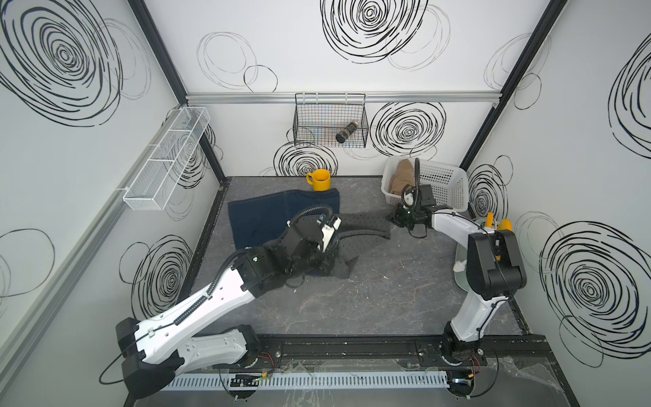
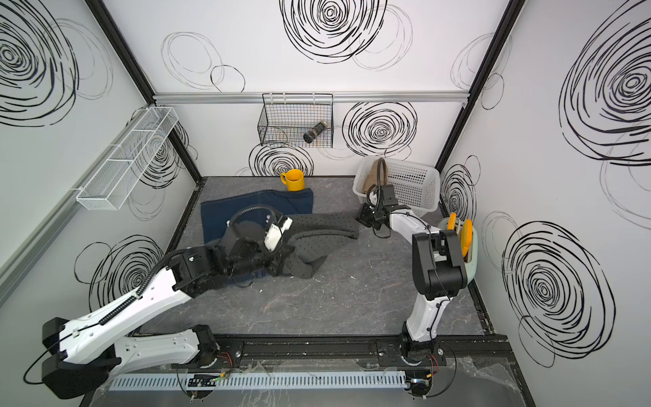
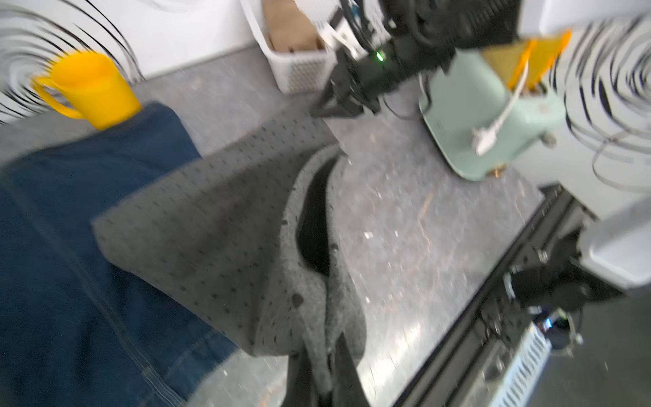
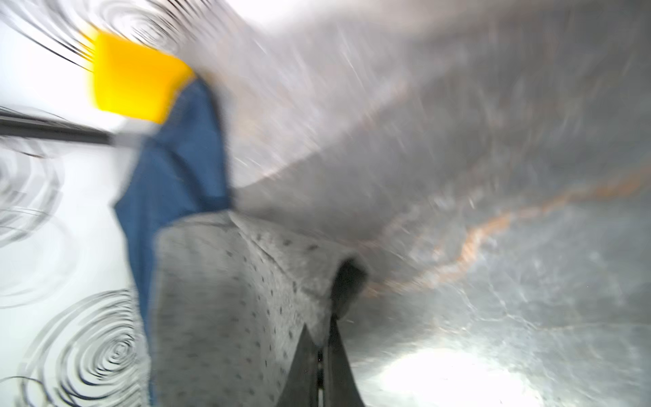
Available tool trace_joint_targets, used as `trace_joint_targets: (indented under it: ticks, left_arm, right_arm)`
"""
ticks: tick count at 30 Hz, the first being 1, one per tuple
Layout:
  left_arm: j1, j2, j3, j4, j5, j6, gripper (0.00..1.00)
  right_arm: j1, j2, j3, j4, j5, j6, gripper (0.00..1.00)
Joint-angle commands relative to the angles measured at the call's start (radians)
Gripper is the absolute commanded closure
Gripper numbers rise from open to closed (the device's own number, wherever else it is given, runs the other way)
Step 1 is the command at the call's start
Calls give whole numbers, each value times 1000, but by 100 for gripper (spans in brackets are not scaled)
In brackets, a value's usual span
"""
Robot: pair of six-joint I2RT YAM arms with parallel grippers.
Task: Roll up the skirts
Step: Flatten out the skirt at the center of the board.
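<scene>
The left arm stretches high from the near rail with its wrist bent down. The left claw (image 3: 322, 356) is pinched tight on the near edge of the dark grey dotted skirt (image 1: 366, 229). The right arm stands elbow-up, forearm reaching toward the back, and the right claw (image 4: 320, 333) is closed on that skirt's far right corner. The skirt is held up between the two claws, overlapping the denim skirt (image 1: 260, 218). A yellow mug (image 1: 318, 180) stands at the denim skirt's far edge. The tan skirt (image 1: 401, 176) sits in the white basket (image 1: 445, 183).
</scene>
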Motion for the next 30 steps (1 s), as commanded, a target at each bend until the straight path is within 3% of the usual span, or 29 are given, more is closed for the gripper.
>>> trace_joint_targets:
  ticks: [1, 4, 8, 12, 14, 17, 20, 22, 24, 26, 28, 30]
  left_arm:
    - [105, 82, 158, 138, -76, 70, 100]
    - [203, 205, 375, 167, -59, 104, 100]
    - [266, 346, 635, 225, -61, 227, 100]
    - [345, 511, 953, 180, 41, 281, 99]
    - [396, 554, 1014, 175, 132, 263, 97]
    - [441, 560, 937, 244, 227, 239, 97]
    - [455, 569, 845, 254, 253, 280, 90]
    - [459, 515, 676, 319, 244, 293, 90]
    - [430, 414, 449, 398, 193, 305, 90]
    - [339, 311, 217, 464, 116, 343, 90]
    - [155, 222, 24, 493, -42, 410, 89]
    - [-3, 176, -99, 461, -151, 397, 91]
  right_arm:
    - [-49, -103, 95, 68, -7, 56, 100]
    - [-56, -86, 246, 44, 7, 78, 100]
    - [-68, -17, 501, -28, -19, 106, 100]
    - [-86, -11, 625, -21, -14, 141, 100]
    - [-89, -5, 668, -26, -7, 148, 100]
    - [-91, 3, 697, -32, -7, 141, 100]
    - [-88, -17, 643, 1, -26, 125, 100]
    - [-83, -77, 514, 86, -33, 104, 100]
    - [-80, -185, 286, 180, -21, 97, 100]
    - [-73, -310, 39, 268, -5, 123, 100]
    - [-53, -439, -194, 313, 91, 126, 100]
    - [-50, -549, -354, 266, 137, 161, 100]
